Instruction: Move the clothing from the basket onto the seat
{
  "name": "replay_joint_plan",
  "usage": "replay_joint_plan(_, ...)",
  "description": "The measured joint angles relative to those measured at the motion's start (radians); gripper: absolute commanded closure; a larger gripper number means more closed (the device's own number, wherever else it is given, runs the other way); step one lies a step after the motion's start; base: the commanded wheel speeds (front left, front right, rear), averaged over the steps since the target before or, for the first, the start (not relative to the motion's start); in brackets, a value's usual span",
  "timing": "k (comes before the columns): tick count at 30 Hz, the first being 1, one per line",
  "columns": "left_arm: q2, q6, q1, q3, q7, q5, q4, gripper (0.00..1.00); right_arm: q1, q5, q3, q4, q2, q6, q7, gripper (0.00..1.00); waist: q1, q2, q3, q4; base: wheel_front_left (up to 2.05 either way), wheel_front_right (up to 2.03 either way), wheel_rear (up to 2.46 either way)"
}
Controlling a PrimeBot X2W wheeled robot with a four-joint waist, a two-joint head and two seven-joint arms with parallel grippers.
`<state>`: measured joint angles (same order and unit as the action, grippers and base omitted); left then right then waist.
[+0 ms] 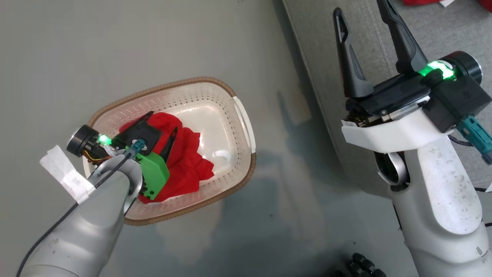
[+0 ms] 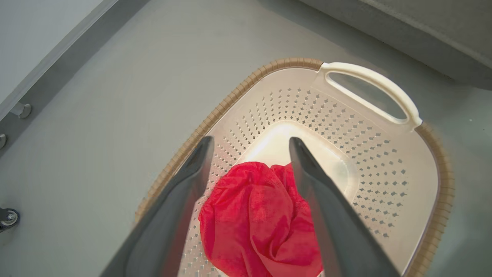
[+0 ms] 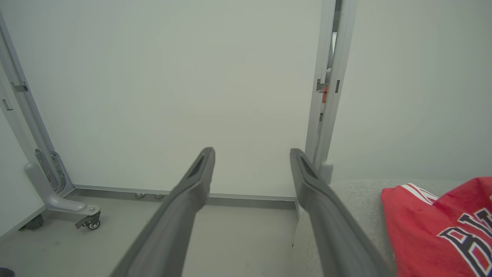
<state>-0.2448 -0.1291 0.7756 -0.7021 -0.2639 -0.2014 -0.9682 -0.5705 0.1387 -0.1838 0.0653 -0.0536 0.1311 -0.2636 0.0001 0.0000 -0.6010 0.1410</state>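
Note:
The cream perforated basket with a brown rim stands on the grey floor. A crumpled red piece of clothing lies in it. My left gripper points down into the basket, open, with one finger on each side of the red bundle. The grey seat lies to the right. A red jersey with navy-and-white lettering rests on it. My right gripper hangs open with nothing in it, above the seat's left edge.
A strip of grey floor separates the basket from the seat's side. White wall panels on wheeled metal feet stand beyond. A black object lies on the floor near the head view's bottom edge.

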Motion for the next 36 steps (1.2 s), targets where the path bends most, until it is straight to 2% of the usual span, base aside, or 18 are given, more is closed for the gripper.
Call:
replay_joint_plan(14,-0.048,0.0,0.173,-0.167,0.09,-0.034,-0.248,0.0,-0.077,0.032,-0.03,0.056,0.002,0.0,0.0,0.0,0.0001,0.0,-0.231,0.087,0.0,0.0,0.0)
replay_joint_plan(23,-0.067,-0.001,0.256,-0.24,0.211,0.012,-0.301,0.0,-0.09,0.04,-0.032,0.104,0.003,0.0,0.0,0.0,0.0001,0.0,-0.348,0.122,0.0,0.0,0.0)
replay_joint_plan(31,-0.068,0.024,0.284,-0.262,0.342,0.017,-0.315,0.0,-0.091,0.036,-0.027,0.139,0.003,0.0,0.0,0.0,0.0001,0.0,-0.422,0.132,0.0,0.0,0.0)
replay_joint_plan(36,-0.058,0.026,0.294,-0.27,0.369,0.016,-0.317,0.0,-0.089,0.029,-0.024,0.156,0.003,0.0,0.0,0.0,0.0,0.0,-0.45,0.134,0.0,0.0,0.0)
